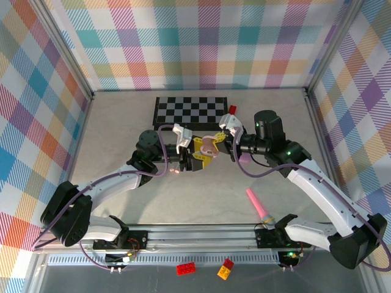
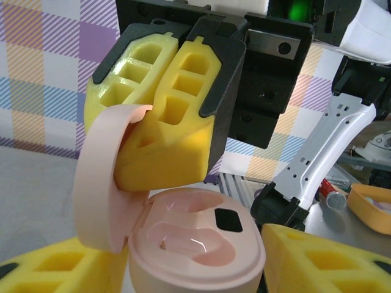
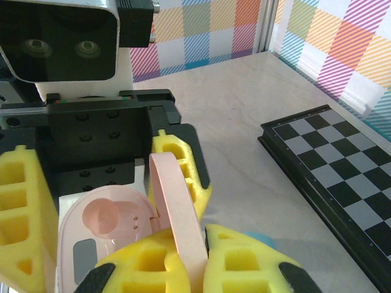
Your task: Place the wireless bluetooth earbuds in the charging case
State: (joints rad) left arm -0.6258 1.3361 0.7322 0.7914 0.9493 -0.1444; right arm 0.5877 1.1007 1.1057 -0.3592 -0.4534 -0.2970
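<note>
The pink charging case (image 2: 198, 247) hangs above the table with its lid (image 2: 101, 183) swung open. Both of its wells show and hold nothing. My left gripper (image 2: 195, 259) is shut on the case body, a yellow finger (image 2: 55, 268) on each side. My right gripper (image 3: 204, 265) is shut on the upright lid (image 3: 177, 207). From above the two grippers meet mid-table, left gripper (image 1: 197, 160) and right gripper (image 1: 217, 145), with the case (image 1: 209, 144) between them. A small teal rounded piece (image 3: 261, 237) peeks from behind my right finger on the table.
A black-and-white chessboard (image 1: 191, 111) lies at the back, close behind the grippers (image 3: 330, 177). A pink stick (image 1: 258, 209) lies near the right arm's base. Small toy bricks (image 1: 186, 267) sit below the front rail. Checked walls enclose the table.
</note>
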